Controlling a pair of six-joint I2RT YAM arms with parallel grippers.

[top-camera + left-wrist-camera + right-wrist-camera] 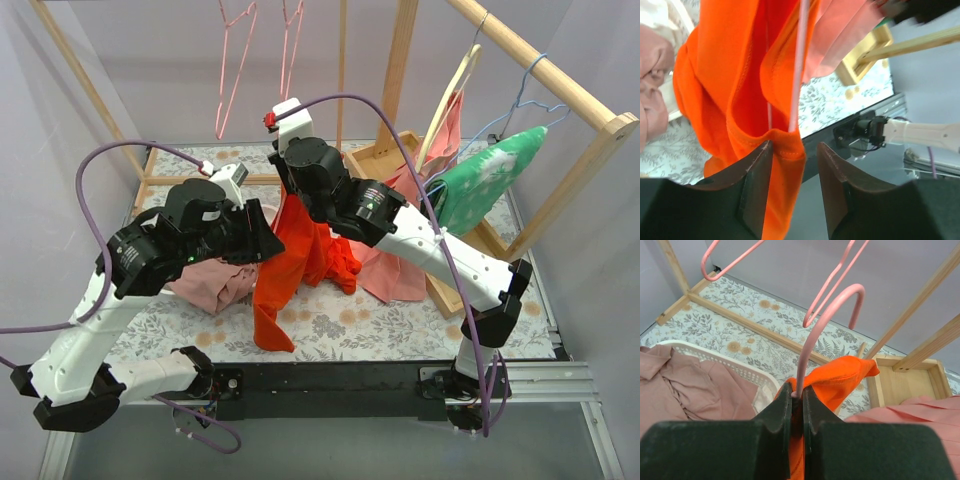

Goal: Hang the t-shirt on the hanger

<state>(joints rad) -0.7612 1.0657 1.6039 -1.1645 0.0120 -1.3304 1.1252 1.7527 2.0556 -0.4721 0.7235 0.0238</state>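
Note:
The orange-red t-shirt (290, 260) hangs in a bunch between the two arms, its lower end on the flowered table. My right gripper (797, 390) is shut on the neck of a pink wire hanger (801, 365), just below its hook, with the t-shirt (840, 377) draped right under the jaws. In the top view the right gripper (292, 192) is over the shirt's top. My left gripper (795, 146) is open; the shirt's stitched hem (785, 150) lies between the jaws against the left finger. The hanger's wire (799, 50) runs down inside the t-shirt (735, 75).
Two more pink hangers (237, 60) (293, 40) hang from the back rail. A white basket with dusty-pink cloth (210, 285) sits at the left. A cream wooden hanger (450, 90) with a pink garment, a green garment (490, 175) and a wooden tray (385, 160) are at the right.

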